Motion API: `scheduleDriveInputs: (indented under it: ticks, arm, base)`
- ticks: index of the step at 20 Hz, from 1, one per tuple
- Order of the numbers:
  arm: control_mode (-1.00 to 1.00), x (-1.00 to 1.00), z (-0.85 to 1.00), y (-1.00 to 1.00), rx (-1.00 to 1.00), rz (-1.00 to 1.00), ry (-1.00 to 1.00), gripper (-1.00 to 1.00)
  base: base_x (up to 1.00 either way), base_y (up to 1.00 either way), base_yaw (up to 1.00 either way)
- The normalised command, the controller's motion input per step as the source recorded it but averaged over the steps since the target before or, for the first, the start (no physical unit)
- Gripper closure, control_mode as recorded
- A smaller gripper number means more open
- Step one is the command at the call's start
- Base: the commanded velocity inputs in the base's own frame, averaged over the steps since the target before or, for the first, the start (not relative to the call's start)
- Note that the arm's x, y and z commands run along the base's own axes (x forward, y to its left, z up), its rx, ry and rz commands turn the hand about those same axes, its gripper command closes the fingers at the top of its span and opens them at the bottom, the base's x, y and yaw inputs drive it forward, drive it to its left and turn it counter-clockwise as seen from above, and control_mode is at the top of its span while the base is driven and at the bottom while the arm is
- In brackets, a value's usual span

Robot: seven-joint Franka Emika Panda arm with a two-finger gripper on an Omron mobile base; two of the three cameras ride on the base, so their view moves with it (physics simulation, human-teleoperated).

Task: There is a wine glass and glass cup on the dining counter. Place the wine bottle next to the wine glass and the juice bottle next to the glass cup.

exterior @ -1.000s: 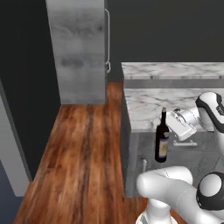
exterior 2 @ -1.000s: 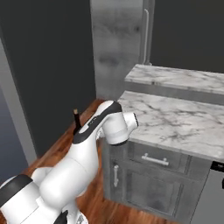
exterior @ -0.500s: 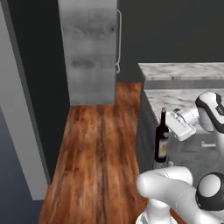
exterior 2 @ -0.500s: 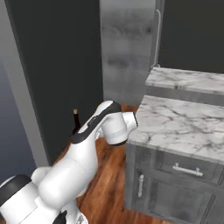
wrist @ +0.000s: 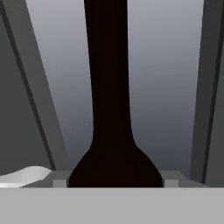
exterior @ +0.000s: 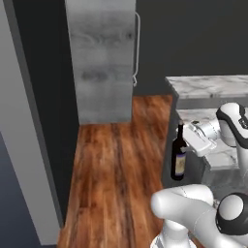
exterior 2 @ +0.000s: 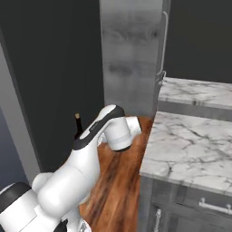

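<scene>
Left of the marble counter (exterior: 213, 87), short of the grey fridge (exterior: 101, 58), over the wood floor (exterior: 116, 164): wine bottle (exterior: 178, 154) upright and lifted, just off the counter's near corner, neck top poking up behind the arm in the right base view (exterior 2: 78, 123). Gripper (exterior: 186, 140) clamped on the wine bottle near its shoulder, dark neck running up the middle of the hand view (wrist: 108, 87).

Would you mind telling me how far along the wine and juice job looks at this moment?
Nothing looks placed yet. In hand: the wine bottle hangs upright in the hand, above the wooden floor beside a marble counter. Left: setting it by the wine glass, then the whole juice bottle step.
</scene>
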Motion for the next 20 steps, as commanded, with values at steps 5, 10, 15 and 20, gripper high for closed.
scheduleDriveInputs:
  ticks: [5,10,15,20]
  arm:
    - [1.00,0.00,0.00,0.00,0.00,0.00,0.00,1.00]
    - [1.00,0.00,0.00,0.00,0.00,0.00,0.00,1.00]
    - [1.00,0.00,0.00,0.00,0.00,0.00,0.00,1.00]
    - [1.00,0.00,0.00,0.00,0.00,0.00,0.00,1.00]
  base:
    - [0.74,0.49,-0.08]
    - [0.86,0.27,-0.12]
    - [0.91,0.16,-0.11]
    - [0.92,0.15,-0.10]
